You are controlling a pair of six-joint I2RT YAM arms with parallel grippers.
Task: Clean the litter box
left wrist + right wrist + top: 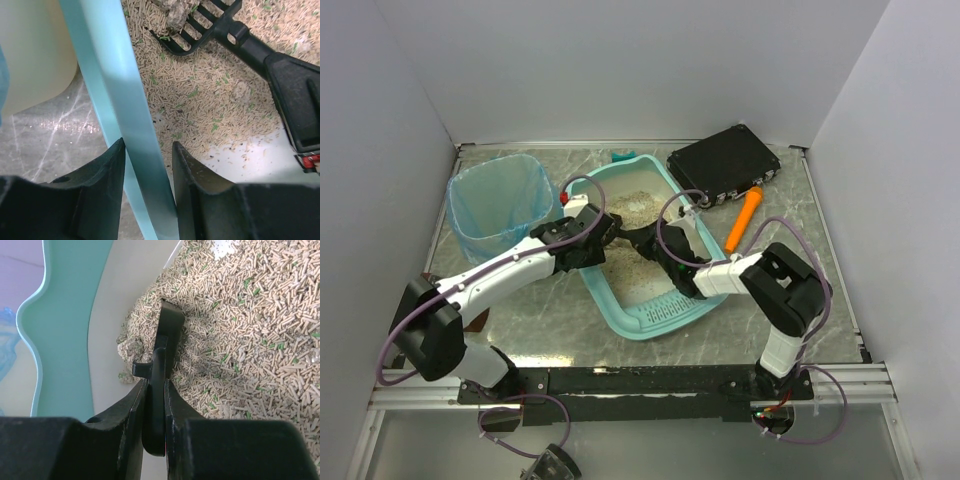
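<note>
Roughly mid-table, the litter box (665, 315) lies slanted, its ribbed lip toward the arm bases and its far end close to the rear wall. The left gripper (148, 150) is clenched on the teal left rim, one finger outside and one inside above the litter (215, 105). Just outside that rim stands a blue-bagged bin (480, 225), with only a narrow strip of table (820, 210) between them. The right gripper (155, 385) is clamped tight on the handle of a black scoop (170, 335). Its slotted head lies in the pellets beside the cream inner wall, with clumps on the tines. A black case (725, 165) and an orange tool (745, 220) crowd the box's right rear corner. The table shows only narrowly on the right, past the right arm's elbow.
</note>
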